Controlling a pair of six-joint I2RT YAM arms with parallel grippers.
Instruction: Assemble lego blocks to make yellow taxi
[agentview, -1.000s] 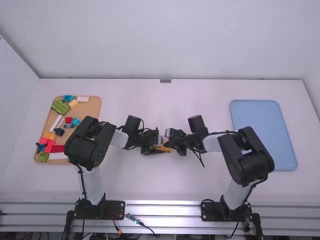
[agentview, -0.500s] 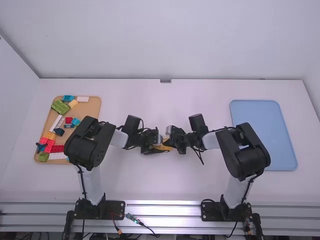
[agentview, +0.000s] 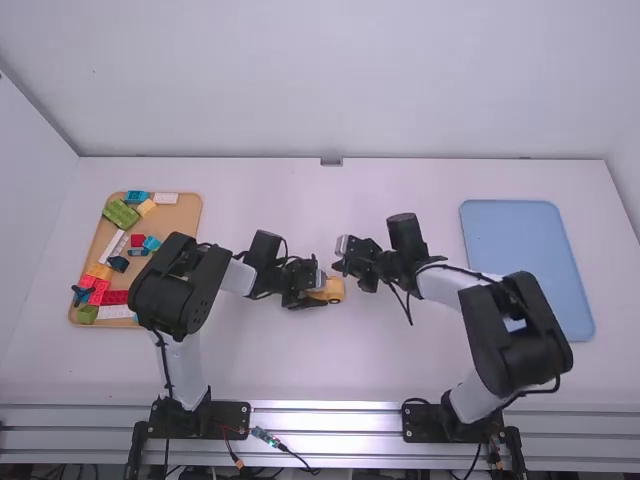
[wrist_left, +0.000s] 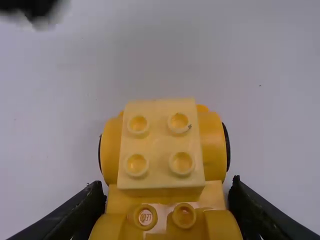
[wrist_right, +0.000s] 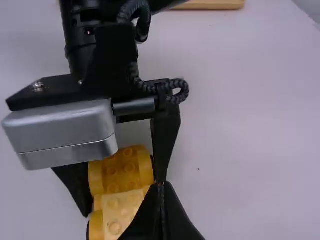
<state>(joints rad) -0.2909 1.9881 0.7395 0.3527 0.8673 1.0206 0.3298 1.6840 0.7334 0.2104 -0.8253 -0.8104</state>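
In the high view my left gripper (agentview: 314, 294) holds the yellow car base (agentview: 336, 289) near the middle of the table. The left wrist view shows my left gripper (wrist_left: 167, 185) with one finger on each side of the yellow car base (wrist_left: 214, 192). A paler yellow brick (wrist_left: 161, 145) with studs on top sits on the base, between rounded yellow sides with dark wheels. My right gripper (agentview: 342, 262) is just beyond and right of the car. In the right wrist view my right gripper (wrist_right: 161, 186) has its fingertips together, beside the pale brick (wrist_right: 120, 212).
A wooden tray (agentview: 186, 213) with several loose coloured bricks lies at the left, partly behind the left arm. On the right side of the table rests a blue tray (agentview: 520, 250).
My right gripper has moved off the car, away from the arm bases and slightly right, uncovering the yellow base. The left arm has stayed put.
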